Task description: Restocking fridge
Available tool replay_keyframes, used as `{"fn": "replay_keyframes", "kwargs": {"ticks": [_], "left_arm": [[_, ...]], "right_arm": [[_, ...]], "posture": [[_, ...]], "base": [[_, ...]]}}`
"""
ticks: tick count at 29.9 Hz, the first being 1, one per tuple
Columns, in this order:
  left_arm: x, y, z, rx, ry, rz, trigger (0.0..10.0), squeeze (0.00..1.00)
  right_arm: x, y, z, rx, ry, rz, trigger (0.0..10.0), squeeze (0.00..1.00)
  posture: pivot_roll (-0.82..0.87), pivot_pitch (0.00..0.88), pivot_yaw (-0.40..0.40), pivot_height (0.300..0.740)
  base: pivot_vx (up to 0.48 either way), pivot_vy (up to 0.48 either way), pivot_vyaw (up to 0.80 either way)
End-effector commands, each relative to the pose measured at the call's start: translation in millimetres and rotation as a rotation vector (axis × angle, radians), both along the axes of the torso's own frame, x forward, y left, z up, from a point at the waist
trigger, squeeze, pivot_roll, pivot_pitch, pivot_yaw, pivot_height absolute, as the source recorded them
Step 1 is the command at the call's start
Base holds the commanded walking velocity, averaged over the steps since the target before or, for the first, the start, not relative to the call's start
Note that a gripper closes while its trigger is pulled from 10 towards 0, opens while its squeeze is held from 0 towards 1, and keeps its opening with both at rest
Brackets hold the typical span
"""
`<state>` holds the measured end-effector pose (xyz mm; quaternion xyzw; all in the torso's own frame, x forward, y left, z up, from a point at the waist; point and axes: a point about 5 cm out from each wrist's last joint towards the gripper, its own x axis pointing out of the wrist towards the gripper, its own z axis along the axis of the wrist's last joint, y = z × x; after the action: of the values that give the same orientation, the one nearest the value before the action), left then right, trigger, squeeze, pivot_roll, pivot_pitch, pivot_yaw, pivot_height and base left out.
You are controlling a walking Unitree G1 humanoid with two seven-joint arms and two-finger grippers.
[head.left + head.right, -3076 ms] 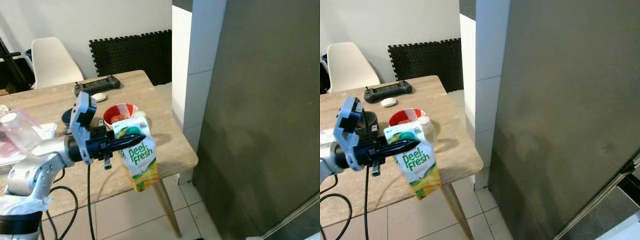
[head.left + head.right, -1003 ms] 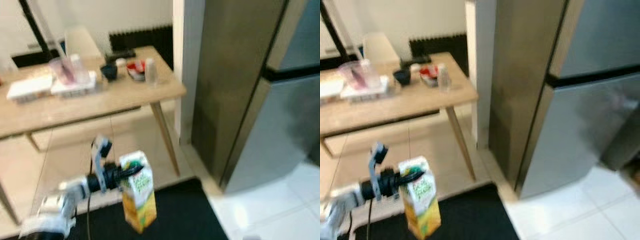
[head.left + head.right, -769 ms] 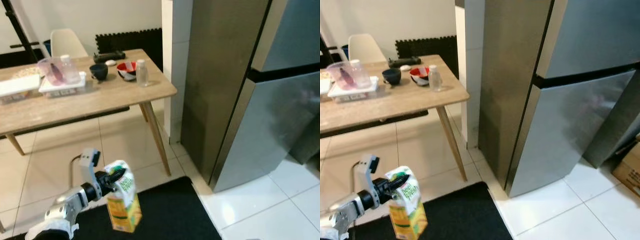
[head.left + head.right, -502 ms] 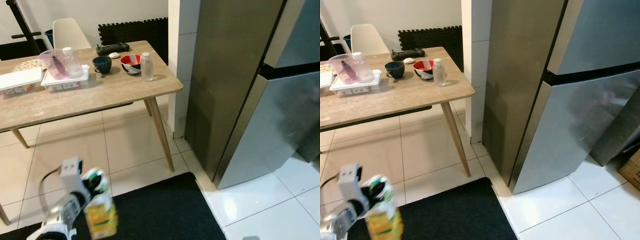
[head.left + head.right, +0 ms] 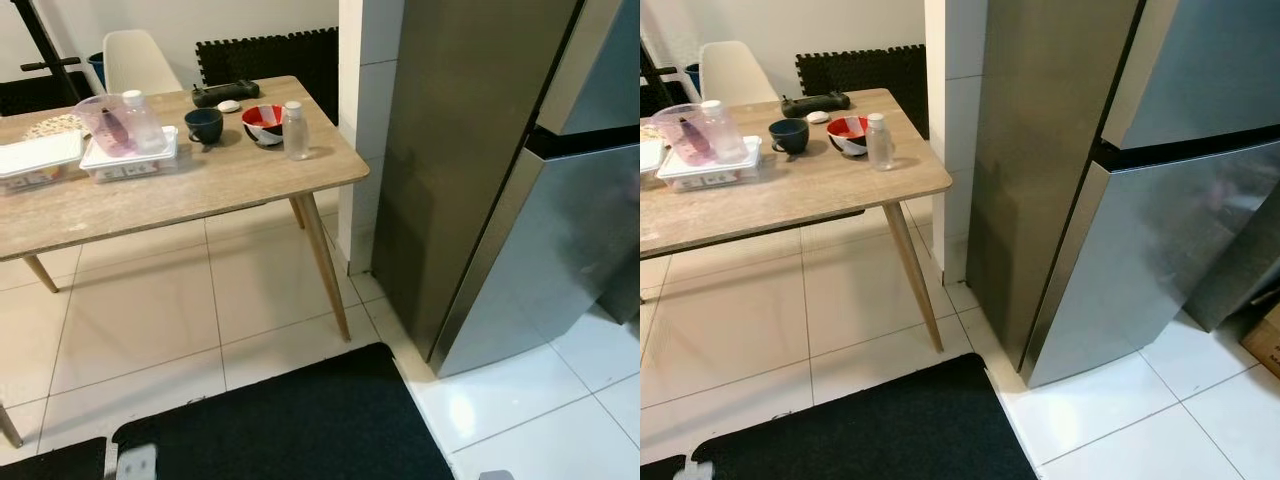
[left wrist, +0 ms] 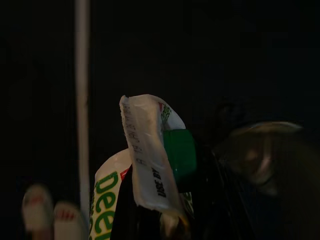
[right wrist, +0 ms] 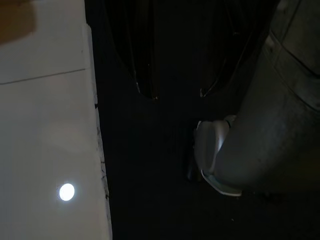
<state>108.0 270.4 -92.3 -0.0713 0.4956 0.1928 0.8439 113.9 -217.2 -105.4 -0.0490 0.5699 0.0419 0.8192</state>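
Note:
The left wrist view is dark, but it shows a white and yellow juice carton (image 6: 149, 156) with a green cap (image 6: 179, 152), and my left gripper (image 6: 167, 205) shut on its top. A white corner of that wrist (image 5: 136, 462) pokes up at the bottom edge of the head view. My right gripper (image 7: 177, 94) hangs over the black mat (image 7: 150, 165) with its fingers apart and nothing between them. The steel fridge (image 5: 545, 250) stands to the right with both doors closed.
A wooden table (image 5: 200, 185) at the left carries a bowl (image 5: 261, 123), a cup (image 5: 204, 125), a small bottle (image 5: 294, 132) and plastic boxes (image 5: 125, 150). A white pillar (image 5: 362, 120) stands between table and fridge. A black mat (image 5: 290, 420) lies on the tiled floor. My own foot (image 7: 212, 150) is beside the right gripper.
My left arm has sunk below the head views with the juice carton still in its grip. The view of table and fridge has barely shifted.

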Motion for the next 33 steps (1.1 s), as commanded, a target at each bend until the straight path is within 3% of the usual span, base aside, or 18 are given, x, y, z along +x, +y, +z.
{"fn": "replay_keyframes", "kwargs": {"ticks": [1, 7, 9, 10, 12, 13, 14, 15, 17, 19, 22, 23, 25, 26, 27, 30, 32, 33], "left_arm": [[-3.5, 3.7, 0.4, 0.051, -0.003, 0.051, 10.0, 0.0], [-15.4, 34.1, 9.1, 0.221, 0.062, 0.091, 10.0, 0.0], [-15.4, 34.1, 9.1, 0.221, 0.062, 0.091, 10.0, 0.0], [-18.7, 47.1, 14.4, 0.285, 0.089, 0.08, 10.0, 0.0], [-22.4, 65.1, 22.8, 0.442, 0.199, -0.154, 10.0, 0.0], [-22.4, 65.1, 22.8, 0.442, 0.199, -0.154, 10.0, 0.0], [-23.4, 68.7, 24.6, 0.495, 0.245, -0.278, 10.0, 0.0], [-23.4, 68.7, 24.6, 0.495, 0.245, -0.278, 10.0, 0.0], [-30.1, 68.8, 23.0, 0.493, 0.295, -0.408, 10.0, 0.0], [-43.7, 66.5, 19.1, 0.491, 0.359, -0.515, 10.0, 0.0], [-59.5, 66.5, 16.5, 0.486, 0.423, -0.574, 10.0, 0.0], [-59.5, 66.5, 16.5, 0.486, 0.423, -0.574, 10.0, 0.0], [-71.0, 69.2, 16.4, 0.462, 0.422, -0.438, 10.0, 0.0], [-71.0, 69.2, 16.4, 0.462, 0.422, -0.438, 10.0, 0.0], [-67.4, 63.0, 13.6, 0.435, 0.372, -0.346, 10.0, 0.0], [-62.8, 58.7, 12.2, 0.428, 0.348, -0.342, 10.0, 0.0], [-52.7, 50.5, 9.8, 0.41, 0.292, -0.308, 10.0, 0.0], [-25.8, 33.5, 8.0, 0.342, 0.118, -0.09, 10.0, 0.0]], "right_arm": [[-2.2, 0.6, -0.8, -0.003, 0.007, 0.003, 10.0, 0.0], [-3.0, -1.1, -0.7, -0.009, 0.009, 0.01, 10.0, 0.0], [-3.0, -1.1, -0.7, -0.009, 0.009, 0.01, 10.0, 0.0], [-4.0, -1.6, -0.8, -0.011, 0.011, 0.01, 10.0, 0.0], [-7.1, -2.8, -1.4, -0.011, 0.016, -0.002, 10.0, 0.0], [-7.1, -2.8, -1.4, -0.011, 0.016, -0.002, 10.0, 0.0], [-8.1, -3.5, -1.5, -0.012, 0.018, -0.006, 10.0, 0.0], [-8.1, -3.5, -1.5, -0.012, 0.018, -0.006, 10.0, 0.0], [-10.3, -5.3, -1.7, -0.014, 0.022, -0.012, 10.0, 0.0], [-13.0, -9.4, -1.6, -0.025, 0.031, -0.021, 10.0, 0.0], [-12.5, -11.8, -1.0, -0.027, 0.031, -0.023, 10.0, 0.0], [-12.5, -11.8, -1.0, -0.027, 0.031, -0.023, 10.0, 0.0], [-8.2, -17.2, 1.5, -0.043, 0.021, -0.011, 10.0, 0.0], [-8.2, -17.2, 1.5, -0.043, 0.021, -0.011, 10.0, 0.0], [-3.6, -22.5, 3.9, -0.058, 0.014, -0.004, 10.0, 0.0], [-2.1, -23.7, 4.7, -0.062, 0.013, 0.005, 10.0, 0.0], [0.0, -25.3, 5.7, -0.069, 0.009, 0.011, 10.0, 0.0], [4.4, -29.7, 8.1, -0.083, -0.001, 0.012, 10.0, 0.0]], "posture": [[-0.04, 0.0, 0.019, 0.74], [-0.04, 0.0, 0.026, 0.74], [-0.04, 0.0, 0.026, 0.74], [-0.03, 0.0, 0.028, 0.74], [-0.02, 0.0, 0.036, 0.74], [-0.02, 0.0, 0.036, 0.74], [-0.02, 0.0, 0.036, 0.74], [-0.02, 0.0, 0.036, 0.74], [-0.01, 0.0, 0.032, 0.74], [-0.01, 0.0, 0.019, 0.74], [-0.01, 0.0, 0.004, 0.74], [-0.01, 0.0, 0.004, 0.74], [-0.01, 0.0, -0.001, 0.74], [-0.01, 0.0, -0.001, 0.74], [-0.01, 0.0, -0.022, 0.74], [-0.01, 0.0, -0.022, 0.74], [-0.02, 0.0, -0.026, 0.74], [-0.03, 0.0, -0.034, 0.74]], "base": [[0.0, 0.0, 0.0], [0.0, 0.0, 0.0], [0.0, 0.0, 0.0], [0.0, 0.0, 0.0], [0.0, 0.0, 0.0], [0.0, 0.0, 0.0], [0.0, 0.0, 0.0], [0.0, 0.0, 0.0], [0.0, 0.0, 0.0], [0.0, 0.0, 0.0], [0.0, 0.0, 0.0], [0.0, 0.0, 0.0], [0.0, 0.0, 0.0], [0.0, 0.0, 0.0], [0.0, 0.0, 0.0], [0.0, 0.0, 0.0], [0.0, 0.0, 0.0], [0.0, 0.0, 0.0]]}}
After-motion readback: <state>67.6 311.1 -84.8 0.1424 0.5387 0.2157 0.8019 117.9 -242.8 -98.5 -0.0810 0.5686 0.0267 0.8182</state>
